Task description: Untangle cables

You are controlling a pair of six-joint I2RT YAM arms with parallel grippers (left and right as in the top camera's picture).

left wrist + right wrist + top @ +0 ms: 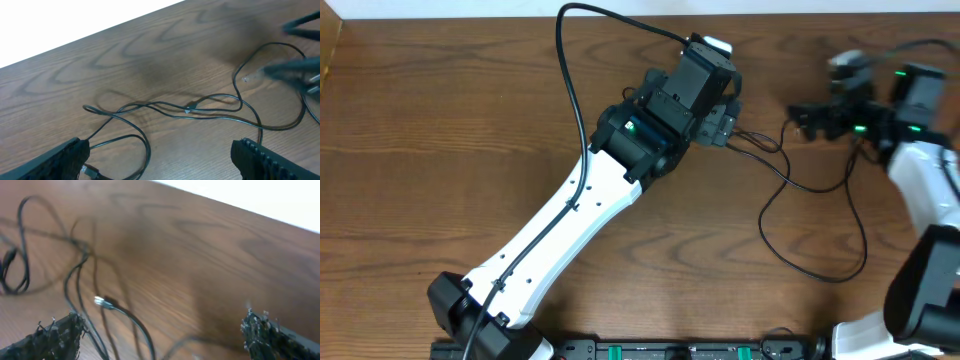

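Thin black cables (762, 218) lie in loose loops on the wooden table between my two arms. In the left wrist view they cross in a tangle (190, 108), and a small plug (85, 169) lies by the left finger (65, 159). My left gripper (725, 125) (161, 150) hangs open high above the cables, holding nothing. My right gripper (810, 115) (162, 325) is open too and blurred. A cable with a silver plug end (101, 300) runs between its fingers, apart from both. A farther tangle (82, 247) shows behind it.
The wooden table (440, 120) stretches bare to the left. A thick black cable (565, 70) arcs over my left arm. The table's far edge (100, 32) meets a white background. A black rail (670, 350) runs along the near edge.
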